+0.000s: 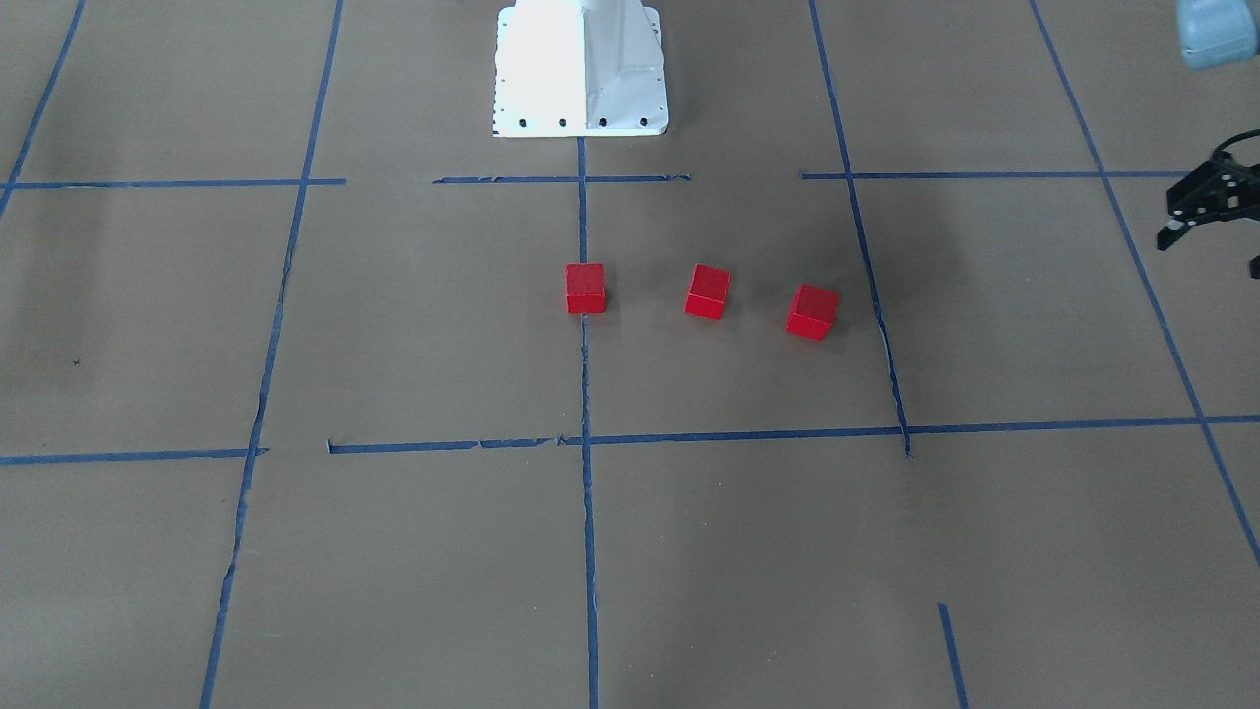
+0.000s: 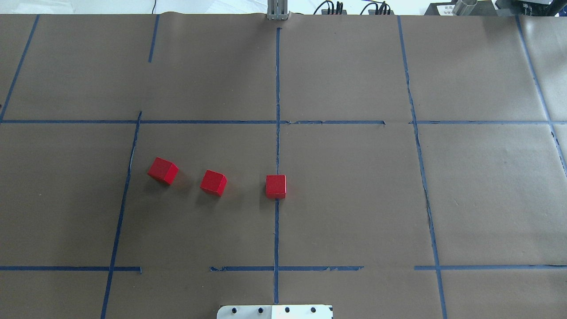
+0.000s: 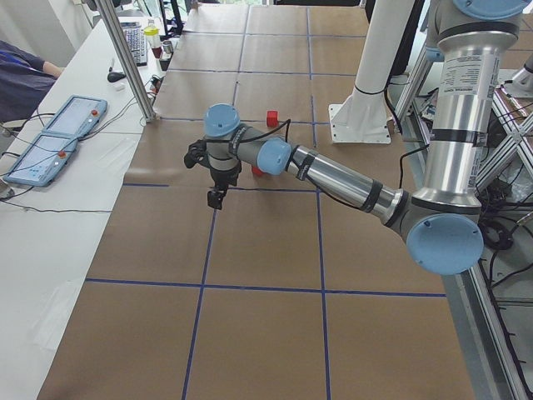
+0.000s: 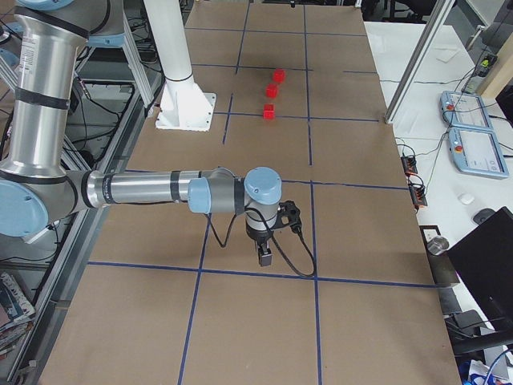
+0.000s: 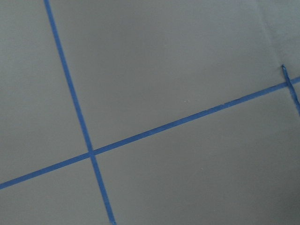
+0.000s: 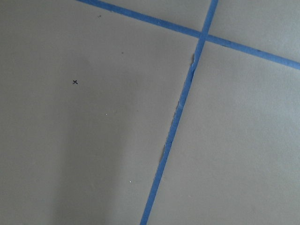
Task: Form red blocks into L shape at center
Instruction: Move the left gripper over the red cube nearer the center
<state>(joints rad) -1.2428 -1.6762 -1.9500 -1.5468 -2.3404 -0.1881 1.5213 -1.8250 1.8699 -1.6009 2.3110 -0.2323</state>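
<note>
Three red blocks lie in a loose row in the center cell (image 2: 345,195). One block (image 2: 275,186) sits on the vertical blue tape line. A second block (image 2: 213,182) and a third (image 2: 162,170) lie apart from it toward the robot's left, both slightly turned. No block touches another. My left gripper (image 1: 1213,254) hangs at the edge of the front-facing view, well outside the center cell, with its fingers spread and nothing between them. My right gripper (image 4: 264,258) hovers over the paper far from the blocks; I cannot tell whether it is open or shut.
The white robot base (image 1: 581,69) stands at the table's edge behind the center cell. Blue tape lines divide the brown paper into cells. Two teach pendants (image 3: 50,142) lie on a side table, beside a person's sleeve (image 3: 21,79).
</note>
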